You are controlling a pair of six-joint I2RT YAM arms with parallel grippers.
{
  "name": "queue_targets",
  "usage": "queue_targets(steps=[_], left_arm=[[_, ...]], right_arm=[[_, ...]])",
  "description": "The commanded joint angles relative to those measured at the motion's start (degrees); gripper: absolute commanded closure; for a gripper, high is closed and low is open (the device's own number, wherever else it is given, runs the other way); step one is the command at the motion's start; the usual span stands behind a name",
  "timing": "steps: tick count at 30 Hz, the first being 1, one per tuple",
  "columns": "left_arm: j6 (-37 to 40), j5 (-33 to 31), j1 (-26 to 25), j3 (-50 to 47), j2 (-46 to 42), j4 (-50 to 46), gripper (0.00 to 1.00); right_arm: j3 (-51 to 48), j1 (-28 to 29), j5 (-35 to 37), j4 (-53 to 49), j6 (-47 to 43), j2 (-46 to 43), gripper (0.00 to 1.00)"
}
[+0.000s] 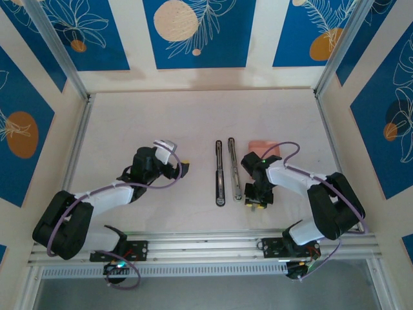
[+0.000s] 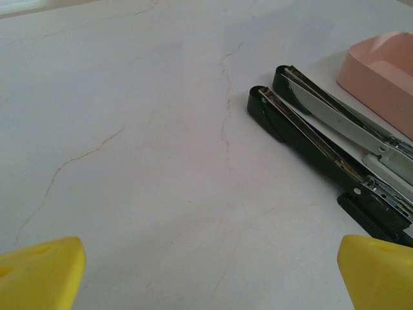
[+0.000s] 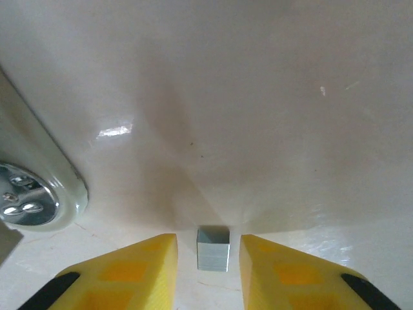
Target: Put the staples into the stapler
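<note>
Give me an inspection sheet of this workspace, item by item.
Surface: pale marbled table top with hairline veins; no spills seen.
Job's things: two staplers opened flat, side by side; short block of staples lying on the table near the staplers' near ends.
Clutter: shallow pink tray by the staplers' far ends; nothing else seen.
Hands: left hand wide open, empty, aimed toward the staplers; right hand low over the table, a finger on each side of the staples with a gap at both sides.
Cables: purple cable looping off each arm.
Surroundings: blue leaf-print panels; metal rail at the near edge.
</note>
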Motion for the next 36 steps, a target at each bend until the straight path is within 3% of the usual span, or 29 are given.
queue_targets(steps=[1,22,28,36], left_arm=[[0.0,1.1,-0.6,-0.3,-0.1,1.0,0.00],[0.0,0.8,-0.6,-0.6,-0.4,0.8,0.00],[0.0,0.9,-0.6,-0.5,-0.5,0.8,0.00],[0.1,0.9,-0.7,-0.8,-1.2,0.3,0.00]], right_arm=[[-0.2,-0.4,-2.0,-0.9,-0.3,0.7,0.70],[-1.2,-1.7,-2.6,0.3,-0.6,3.5,0.75],[-0.4,-1.3,-1.9,0.0,-0.3,5.5,0.81],[-0.6,0.5,0.0,0.4,1.2,1.4,0.82]])
